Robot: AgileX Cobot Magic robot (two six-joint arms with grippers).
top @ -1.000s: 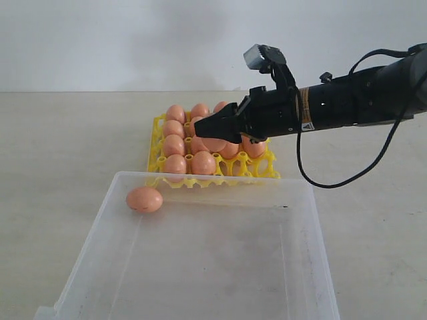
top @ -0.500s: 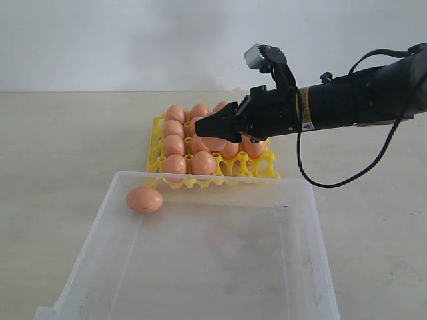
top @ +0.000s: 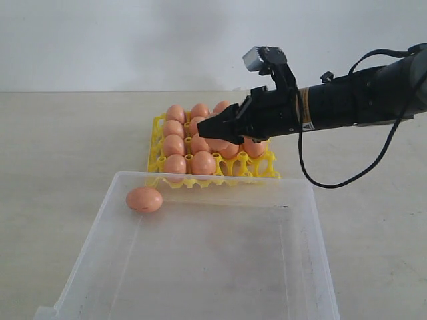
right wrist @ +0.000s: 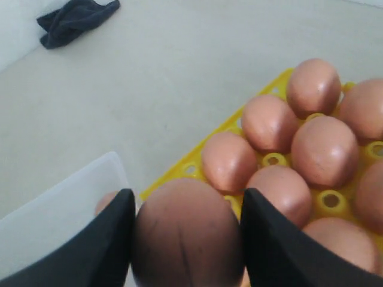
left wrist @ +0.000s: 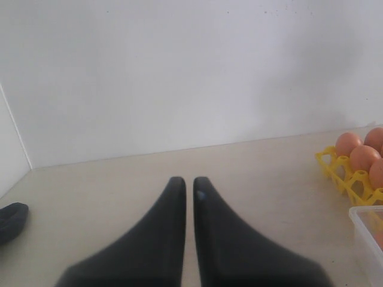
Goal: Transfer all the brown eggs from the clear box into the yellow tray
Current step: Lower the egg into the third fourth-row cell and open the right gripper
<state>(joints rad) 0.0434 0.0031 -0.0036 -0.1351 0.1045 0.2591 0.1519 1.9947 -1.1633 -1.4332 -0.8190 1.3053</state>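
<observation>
Only the right pincer (top: 203,128) has crept, a touch rightward above the yellow tray (top: 155,143); all else sits as before. Farthest left, the left pincer (left wrist: 187,182) hangs over bare table (left wrist: 108,185), closed to a sliver and empty. One brown egg (top: 145,199) lies in the far-left corner of the clear box (top: 93,247). Rightward, brown eggs (top: 175,145) crowd the tray, and the right pincer is clamped around the carried egg (right wrist: 187,233) above them. Placing looks close, with one fetch left.
</observation>
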